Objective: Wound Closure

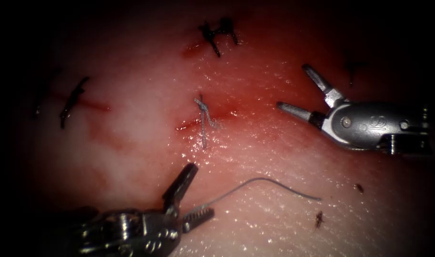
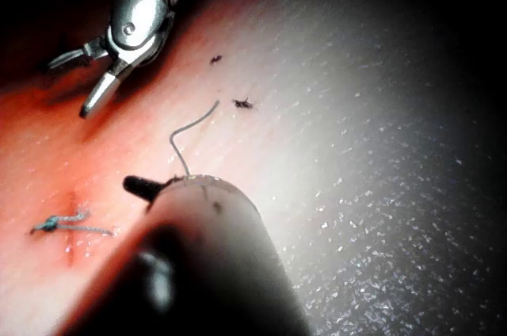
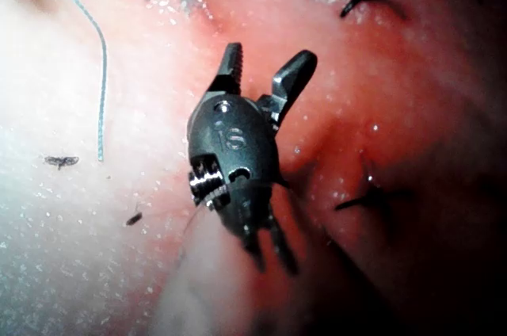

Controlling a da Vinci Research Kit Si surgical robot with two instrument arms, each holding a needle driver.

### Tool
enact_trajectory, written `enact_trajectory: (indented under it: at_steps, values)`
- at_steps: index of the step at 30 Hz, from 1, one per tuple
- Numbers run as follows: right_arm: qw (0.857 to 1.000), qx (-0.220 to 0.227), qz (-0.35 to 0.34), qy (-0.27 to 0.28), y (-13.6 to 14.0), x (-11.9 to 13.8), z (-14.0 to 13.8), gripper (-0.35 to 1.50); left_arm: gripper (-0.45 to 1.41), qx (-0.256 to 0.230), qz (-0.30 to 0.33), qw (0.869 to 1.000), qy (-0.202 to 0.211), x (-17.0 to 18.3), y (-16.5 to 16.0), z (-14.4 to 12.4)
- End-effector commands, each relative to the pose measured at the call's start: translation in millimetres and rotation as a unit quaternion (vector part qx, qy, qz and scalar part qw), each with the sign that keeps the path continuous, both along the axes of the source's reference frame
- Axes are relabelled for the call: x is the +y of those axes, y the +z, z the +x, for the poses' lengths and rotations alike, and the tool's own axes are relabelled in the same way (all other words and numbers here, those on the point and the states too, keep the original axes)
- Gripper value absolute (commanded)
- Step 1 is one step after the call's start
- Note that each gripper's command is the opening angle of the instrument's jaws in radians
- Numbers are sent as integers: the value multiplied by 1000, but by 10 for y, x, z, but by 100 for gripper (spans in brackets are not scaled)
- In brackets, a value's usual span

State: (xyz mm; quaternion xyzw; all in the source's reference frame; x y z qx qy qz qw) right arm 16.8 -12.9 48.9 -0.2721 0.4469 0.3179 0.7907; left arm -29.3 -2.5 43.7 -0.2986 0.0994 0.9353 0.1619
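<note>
Both jaws stand open and hold nothing. At the lower left of the endoscope view the left tool point(image 1: 191, 192) has its jaws spread, one pointing up and one to the right. A loose piece of thread point(image 1: 265, 183) starts at the tip of that lower jaw and arcs right across the tissue point(image 1: 284, 223), ending free at lower centre right; whether its end touches the jaw I cannot tell. The right tool point(image 1: 296, 90) comes in from the right edge, its jaws splayed wide above the tissue, pointing left and up-left.

At centre frame a knotted stitch point(image 1: 204, 119) with pale thread tails sits across the cut point(image 1: 191, 124), ringed by red fluid point(image 1: 241, 119). Dark stitches lie at the upper centre point(image 1: 217, 33) and at the left point(image 1: 74, 101).

From the left wrist view, the loose thread point(image 2: 190, 130) curls away from the left tool's shaft point(image 2: 214, 265), and the right tool point(image 2: 79, 82) hangs open beyond it. From the right wrist view, the right tool point(image 3: 257, 70) gapes over reddened tissue, well apart from the thread point(image 3: 99, 74).

No needle can be made out.
</note>
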Motion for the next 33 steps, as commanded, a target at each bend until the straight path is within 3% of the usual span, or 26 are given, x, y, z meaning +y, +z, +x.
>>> enact_trajectory:
  at_steps: [1,2,5,14,15,19,22,29,33]
  values:
    - [1000,-8,-1,-2,7,-4,4,141,127,2,23,1000,11,-1,10,-5]
    - [1000,-15,-3,-4,7,-5,6,141,138,10,42,999,27,1,14,-5]
    - [999,-39,0,-17,7,-6,15,140,140,22,83,995,46,7,20,1]
    - [995,-84,16,-52,7,-7,36,146,138,-35,101,992,61,18,-4,28]
    - [995,-87,16,-55,7,-6,36,146,133,-45,93,993,56,24,-8,29]
    - [995,-87,16,-55,8,-5,35,146,76,-87,45,995,11,58,-19,32]
    - [995,-86,16,-56,8,-5,35,146,49,-64,14,998,8,80,-18,27]
    - [994,-85,17,-60,8,-6,38,145,36,-6,-26,1000,5,90,9,8]
    - [994,-85,21,-65,8,-8,45,143,29,43,-9,999,24,81,32,-5]
